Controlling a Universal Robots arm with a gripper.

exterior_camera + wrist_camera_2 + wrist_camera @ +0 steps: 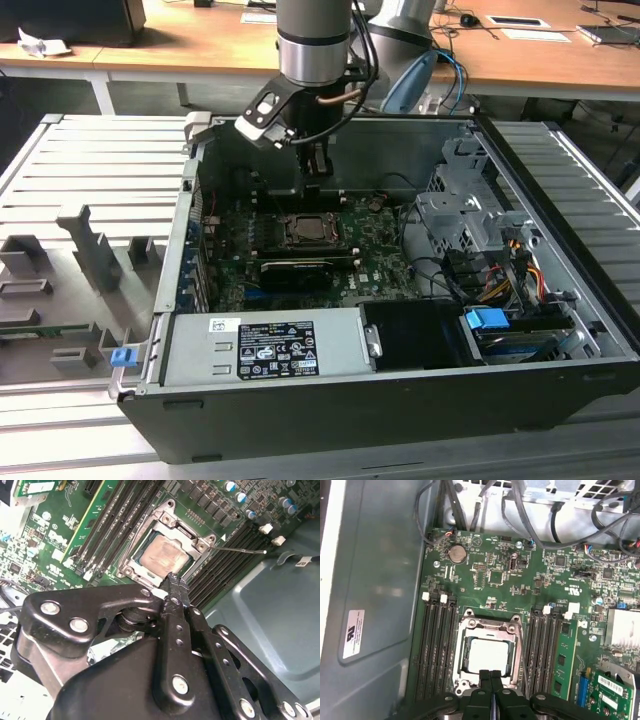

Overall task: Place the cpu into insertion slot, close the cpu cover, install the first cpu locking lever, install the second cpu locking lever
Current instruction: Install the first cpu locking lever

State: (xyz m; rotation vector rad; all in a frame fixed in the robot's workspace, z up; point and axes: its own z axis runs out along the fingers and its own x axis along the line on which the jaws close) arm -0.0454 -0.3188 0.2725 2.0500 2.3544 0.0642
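Both jaws of your gripper (491,674) sit together, empty, just beside the cpu cover (490,626), which lies over the cpu (487,655) in its insertion slot (462,652) (likely a narrow pushing tip).

The cpu (487,655) lies in the insertion slot (462,653), cpu cover (490,626) down

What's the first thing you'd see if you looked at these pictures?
A big robot arm reaches down into an open computer case in the exterior view. In the first wrist view its black gripper, pinched shut, hangs close to the pale shiny cpu, framed by the metal cpu cover on the green board.
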